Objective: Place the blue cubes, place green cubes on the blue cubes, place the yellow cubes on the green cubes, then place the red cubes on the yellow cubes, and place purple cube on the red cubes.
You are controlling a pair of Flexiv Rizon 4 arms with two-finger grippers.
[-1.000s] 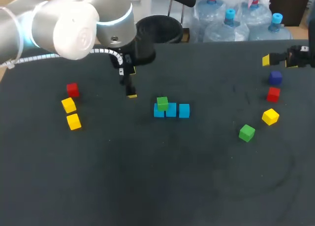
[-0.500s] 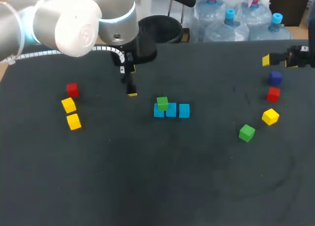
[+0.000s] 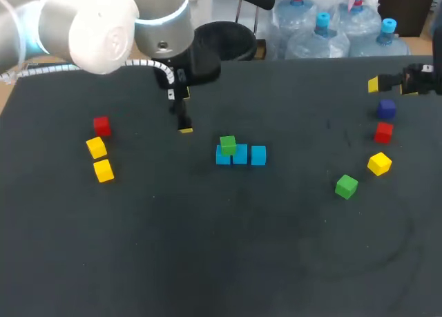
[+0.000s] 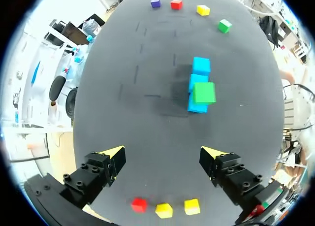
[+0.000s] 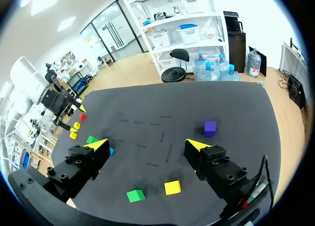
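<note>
Three blue cubes (image 3: pixel 240 155) lie in a row mid-table, with a green cube (image 3: pixel 228 145) stacked on the leftmost one. My left gripper (image 3: pixel 184 117) hangs open and empty to their left. In the left wrist view the blue row (image 4: pixel 198 80) and its green cube (image 4: pixel 204 93) sit ahead of the open gripper (image 4: pixel 164 154). My right gripper (image 3: pixel 390 85) stands open at the far right edge, behind a purple cube (image 3: pixel 386 109), a red cube (image 3: pixel 383 132), a yellow cube (image 3: pixel 379 164) and a second green cube (image 3: pixel 346 186). In the right wrist view its open gripper (image 5: pixel 146 146) holds nothing.
A red cube (image 3: pixel 101 126) and two yellow cubes (image 3: pixel 96 147) (image 3: pixel 103 170) lie at the left of the table. The dark tabletop (image 3: pixel 228 248) runs bare toward the front. A black round object (image 3: pixel 221 41) stands beyond the far edge behind the left arm.
My left arm has drifted slightly toward the far side, its gripper staying open. The right arm and all cubes are unmoved.
</note>
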